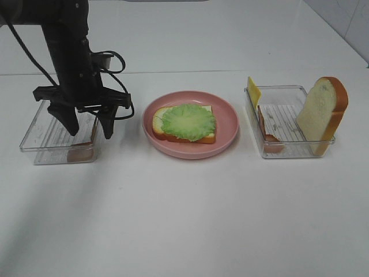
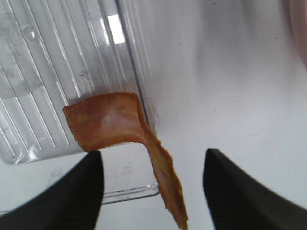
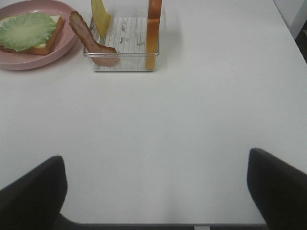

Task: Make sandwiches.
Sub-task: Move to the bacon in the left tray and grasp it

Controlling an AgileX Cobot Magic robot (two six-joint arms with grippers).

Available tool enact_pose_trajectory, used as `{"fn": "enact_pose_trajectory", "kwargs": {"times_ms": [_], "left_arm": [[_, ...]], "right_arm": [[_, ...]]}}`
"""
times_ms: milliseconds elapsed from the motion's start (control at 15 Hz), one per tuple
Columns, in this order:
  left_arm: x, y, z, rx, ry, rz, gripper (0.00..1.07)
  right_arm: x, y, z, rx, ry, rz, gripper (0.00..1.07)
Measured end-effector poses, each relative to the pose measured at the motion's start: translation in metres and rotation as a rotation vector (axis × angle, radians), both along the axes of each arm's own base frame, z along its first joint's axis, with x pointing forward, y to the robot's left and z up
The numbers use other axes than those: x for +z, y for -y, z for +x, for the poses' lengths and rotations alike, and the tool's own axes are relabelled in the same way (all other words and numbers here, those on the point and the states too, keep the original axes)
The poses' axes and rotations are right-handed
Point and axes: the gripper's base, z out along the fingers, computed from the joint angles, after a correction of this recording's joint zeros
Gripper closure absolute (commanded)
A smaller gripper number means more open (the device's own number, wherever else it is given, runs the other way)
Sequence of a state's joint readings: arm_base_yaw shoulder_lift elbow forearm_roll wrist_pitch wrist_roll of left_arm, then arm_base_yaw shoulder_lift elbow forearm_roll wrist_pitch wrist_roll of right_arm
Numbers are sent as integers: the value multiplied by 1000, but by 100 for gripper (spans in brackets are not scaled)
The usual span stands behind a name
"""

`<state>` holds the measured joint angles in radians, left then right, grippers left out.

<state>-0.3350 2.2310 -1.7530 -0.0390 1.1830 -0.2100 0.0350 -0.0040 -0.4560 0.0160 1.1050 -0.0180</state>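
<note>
The sandwich on the pink plate (image 1: 230, 124) is one white bread slice (image 1: 161, 115) with a green lettuce leaf (image 1: 187, 121) on top. My left gripper (image 1: 90, 127) is open, pointing down over the right end of the left clear tray (image 1: 40, 133). A reddish-brown bacon strip (image 2: 115, 122) leans against that tray's wall, its upper end rising between my open left fingers (image 2: 72, 191). My right gripper (image 3: 156, 191) is open and empty over bare table, well short of the right tray (image 3: 127, 64). It does not show in the exterior view.
The right clear tray (image 1: 291, 154) holds a yellow cheese slice (image 1: 253, 91), a bacon strip (image 1: 270, 135) and an upright bread slice (image 1: 323, 112). The plate (image 3: 57, 52) stands between the two trays. A black cable (image 1: 118, 60) loops beside the left arm.
</note>
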Motion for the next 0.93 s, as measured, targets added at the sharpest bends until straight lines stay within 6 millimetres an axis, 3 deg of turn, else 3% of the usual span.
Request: {"fn": "enact_pose_trajectory", "kwargs": {"times_ms": [200,533,733,933], "left_arm": [[0,-1,2,18,18,8,104],[0,-1,2,27,18,9,107],[12,-1,3,28,43,1,107],[55,2,11,28,145,-34,107]], "right_arm": [[0,0,0,0,0,0,8],[0,0,0,0,0,0,8],[0,0,0,0,0,0,8],[0,0,0,0,0,0,8]]}}
